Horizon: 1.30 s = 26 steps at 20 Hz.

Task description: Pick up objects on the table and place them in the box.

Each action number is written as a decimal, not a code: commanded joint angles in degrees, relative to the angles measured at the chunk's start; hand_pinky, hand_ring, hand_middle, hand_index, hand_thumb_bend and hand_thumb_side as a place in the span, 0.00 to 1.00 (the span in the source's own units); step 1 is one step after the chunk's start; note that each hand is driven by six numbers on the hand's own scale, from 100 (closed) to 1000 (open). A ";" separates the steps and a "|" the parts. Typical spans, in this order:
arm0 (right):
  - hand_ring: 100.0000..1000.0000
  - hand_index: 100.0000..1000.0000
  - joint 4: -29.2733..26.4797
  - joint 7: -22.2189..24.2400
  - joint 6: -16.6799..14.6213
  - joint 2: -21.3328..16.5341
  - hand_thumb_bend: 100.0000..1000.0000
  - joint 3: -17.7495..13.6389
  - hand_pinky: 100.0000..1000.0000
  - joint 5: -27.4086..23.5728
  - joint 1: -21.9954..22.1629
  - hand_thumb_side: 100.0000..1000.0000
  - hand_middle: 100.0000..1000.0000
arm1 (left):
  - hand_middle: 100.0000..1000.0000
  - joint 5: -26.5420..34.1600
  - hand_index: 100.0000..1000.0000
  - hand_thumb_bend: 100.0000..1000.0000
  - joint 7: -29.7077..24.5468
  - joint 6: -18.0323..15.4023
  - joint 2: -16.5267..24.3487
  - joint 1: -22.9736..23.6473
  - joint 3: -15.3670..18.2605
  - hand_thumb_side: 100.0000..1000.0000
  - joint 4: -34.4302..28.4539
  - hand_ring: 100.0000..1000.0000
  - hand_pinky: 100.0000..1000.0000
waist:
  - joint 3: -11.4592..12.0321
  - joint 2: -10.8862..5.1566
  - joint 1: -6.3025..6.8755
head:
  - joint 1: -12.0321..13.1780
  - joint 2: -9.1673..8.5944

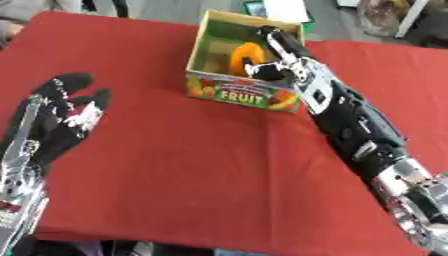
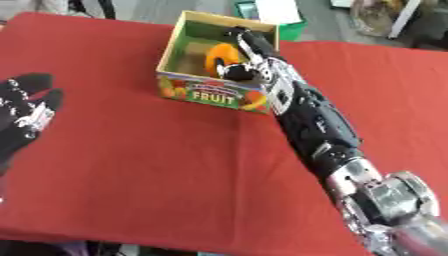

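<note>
Red tablecloth (image 1: pixel 201 165) covers the work surface. Near its far edge stands the FRUIT box (image 1: pixel 236 94). Right hand (image 1: pixel 278 55) reaches into the box, fingers open beside an orange object (image 1: pixel 246 56). Left hand (image 1: pixel 66 107) hovers left of the box, fingers straight.

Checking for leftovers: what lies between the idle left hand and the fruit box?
Only bare red tablecloth between the left hand and the box, as the left eye view shows.

red tablecloth (image 1: pixel 192 170), white sheet beyond (image 1: pixel 284 10)
</note>
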 commanded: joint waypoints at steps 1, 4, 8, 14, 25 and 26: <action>0.88 0.91 -3.96 -2.04 0.96 -2.21 0.13 -0.09 0.77 -1.86 -1.33 0.21 0.92 | 0.73 -0.04 0.66 0.42 -0.06 -0.20 0.45 -0.56 0.18 0.33 -0.52 0.85 0.79 | -0.23 -1.07 0.23 | 0.32 -0.59; 0.85 0.89 -6.58 -4.04 1.70 -3.14 0.00 0.20 0.74 -4.42 -1.26 0.25 0.86 | 0.73 -0.04 0.66 0.41 0.06 -0.23 0.52 -0.39 0.30 0.33 -0.45 0.85 0.79 | -0.70 -1.22 0.21 | 0.63 -0.60; 0.76 0.80 -11.94 -6.09 2.33 -5.15 0.00 0.98 0.66 -10.69 -0.25 0.00 0.71 | 0.73 -0.05 0.66 0.41 0.43 -0.25 0.63 0.04 0.63 0.33 -0.27 0.85 0.79 | -1.98 -1.43 0.29 | 1.47 -0.51; 0.72 0.74 -25.27 -9.09 3.34 -10.42 0.00 2.77 0.60 -29.31 5.94 0.00 0.62 | 0.73 -0.15 0.66 0.41 1.51 -0.45 0.99 0.91 1.63 0.33 -0.08 0.85 0.79 | -4.31 -1.49 0.74 | 3.36 -0.33; 0.73 0.75 -47.40 -15.64 7.18 -14.24 0.00 -1.20 0.59 -47.11 24.92 0.11 0.64 | 0.73 -0.16 0.66 0.40 3.60 -0.84 1.26 2.27 3.49 0.33 0.16 0.85 0.79 | -7.90 -1.16 1.17 | 4.81 -0.33; 0.73 0.75 -48.36 -16.10 7.21 -13.91 0.00 -1.69 0.59 -47.56 26.28 0.11 0.64 | 0.73 -0.17 0.66 0.40 3.71 -0.88 1.27 2.35 3.59 0.33 0.18 0.85 0.79 | -8.11 -1.12 1.20 | 4.92 -0.33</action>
